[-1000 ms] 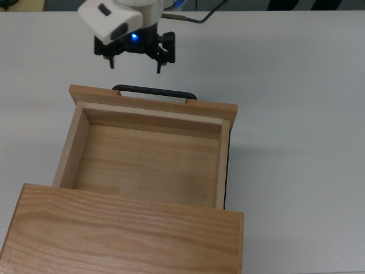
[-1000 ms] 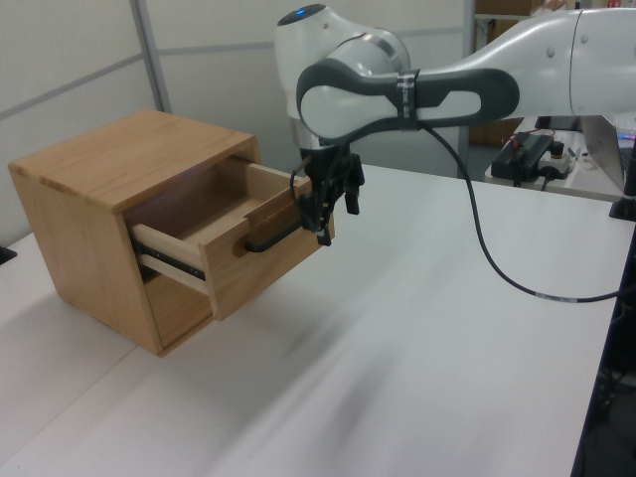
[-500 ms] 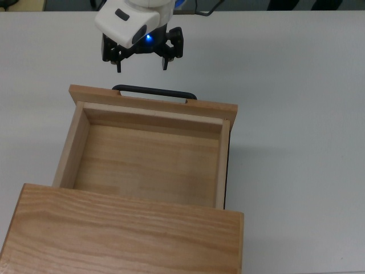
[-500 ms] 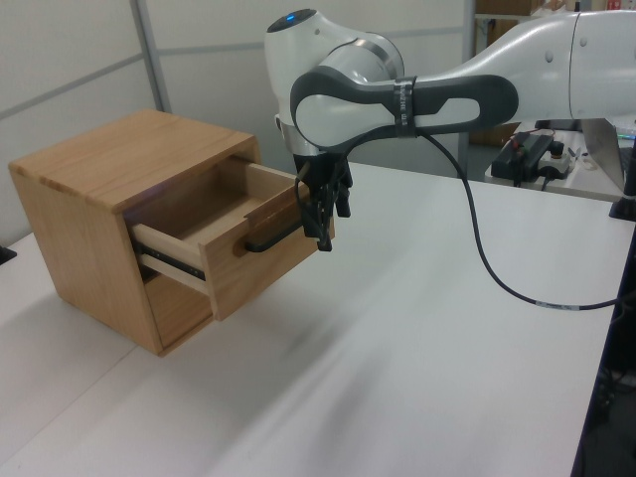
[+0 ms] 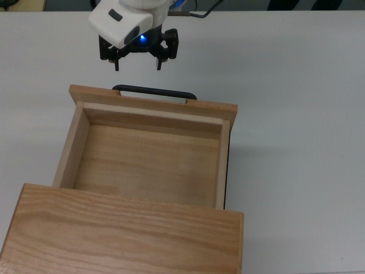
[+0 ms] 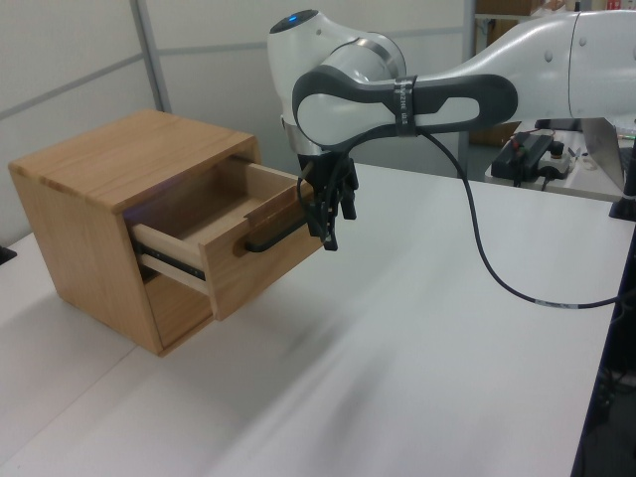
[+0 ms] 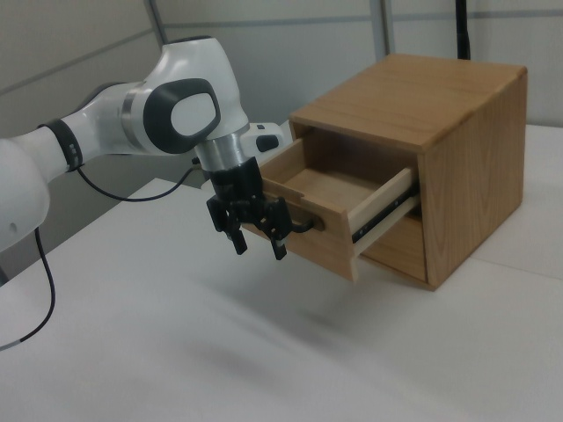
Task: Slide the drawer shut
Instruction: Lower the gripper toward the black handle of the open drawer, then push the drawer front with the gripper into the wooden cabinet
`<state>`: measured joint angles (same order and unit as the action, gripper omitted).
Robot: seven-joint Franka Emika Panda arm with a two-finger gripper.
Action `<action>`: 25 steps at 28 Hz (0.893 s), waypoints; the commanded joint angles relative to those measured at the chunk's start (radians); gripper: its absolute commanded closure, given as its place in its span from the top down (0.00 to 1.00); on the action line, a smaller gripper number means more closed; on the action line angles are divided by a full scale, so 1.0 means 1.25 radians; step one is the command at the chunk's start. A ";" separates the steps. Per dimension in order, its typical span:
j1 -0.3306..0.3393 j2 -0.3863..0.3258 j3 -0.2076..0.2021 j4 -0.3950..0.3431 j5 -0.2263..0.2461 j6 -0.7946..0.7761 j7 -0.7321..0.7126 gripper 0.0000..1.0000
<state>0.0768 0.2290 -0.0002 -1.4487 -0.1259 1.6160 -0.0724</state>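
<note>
One end effector (image 5: 137, 61) hangs released, fingers spread and holding nothing, just in front of the black handle (image 5: 154, 91) toward the top view's left; one drawer (image 5: 149, 154) stands pulled well out of one wooden cabinet (image 5: 122, 237) on the white bench (image 5: 296, 114). We judge the risk is an off-centre push: pressing near the handle's left end could skew the drawer on its runners, or a finger could snag the handle.

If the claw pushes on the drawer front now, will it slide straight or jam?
The drawer likely glides: a dark metal runner shows on its side. It is empty, so probably light. The claw faces the handle off-centre, so it might skew slightly.
</note>
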 commanded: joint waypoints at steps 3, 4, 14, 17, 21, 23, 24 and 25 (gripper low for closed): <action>-0.042 -0.004 -0.004 0.001 0.075 -0.017 -0.016 0.27; -0.041 -0.003 -0.001 0.001 0.071 -0.015 -0.013 0.20; -0.027 0.000 0.006 0.001 0.068 0.010 0.005 0.00; -0.014 0.003 0.006 0.001 0.069 0.042 0.047 0.00; 0.000 0.018 0.006 -0.001 0.071 0.110 0.101 0.00; 0.005 0.028 0.006 -0.001 0.070 0.123 0.105 0.00; 0.010 0.034 0.006 -0.001 0.069 0.126 0.105 0.00; 0.016 0.044 0.006 -0.001 0.065 0.127 0.105 0.00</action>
<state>0.0735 0.2481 0.0118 -1.4490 -0.0529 1.7376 0.0288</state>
